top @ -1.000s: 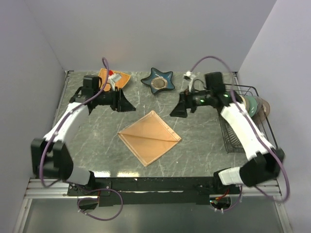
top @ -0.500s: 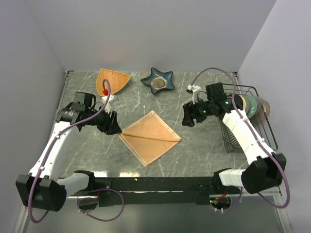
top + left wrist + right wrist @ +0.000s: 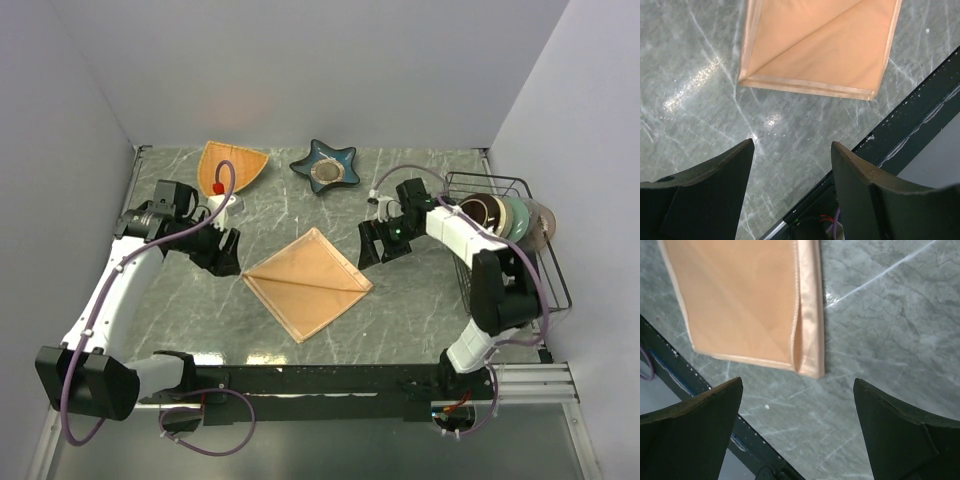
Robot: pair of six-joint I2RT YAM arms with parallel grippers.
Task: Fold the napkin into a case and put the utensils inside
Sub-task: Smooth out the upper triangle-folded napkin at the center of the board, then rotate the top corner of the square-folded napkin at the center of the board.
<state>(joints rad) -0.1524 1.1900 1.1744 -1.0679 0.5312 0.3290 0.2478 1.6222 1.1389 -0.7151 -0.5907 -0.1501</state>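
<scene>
Sitting on the grey marble table (image 3: 420,300), the napkin (image 3: 308,283) lies flat mid-table as a folded diamond with one diagonal crease, between the two arms. Wire rack (image 3: 505,250) with bowls stands at the right edge, close to the right arm.

Left gripper (image 3: 792,147) hovers just beside the napkin's left corner, jaws wide, nothing held, not touching. Right gripper (image 3: 798,384) hovers just beside the right corner, jaws wide too, empty.

Utensils: can't spot them in any view.

Risks, judged:
- Cloth is shiny and layered, so a pinch likely catches only the top ply and the fold peels open.
- Doubled right edge gapes a little in the right wrist view; a finger may slip between layers.
- Smooth table means a push drags the whole napkin instead of lifting an edge.
- Uneven pull from the two sides skews the case.
- Right arm may clip the rack.
</scene>
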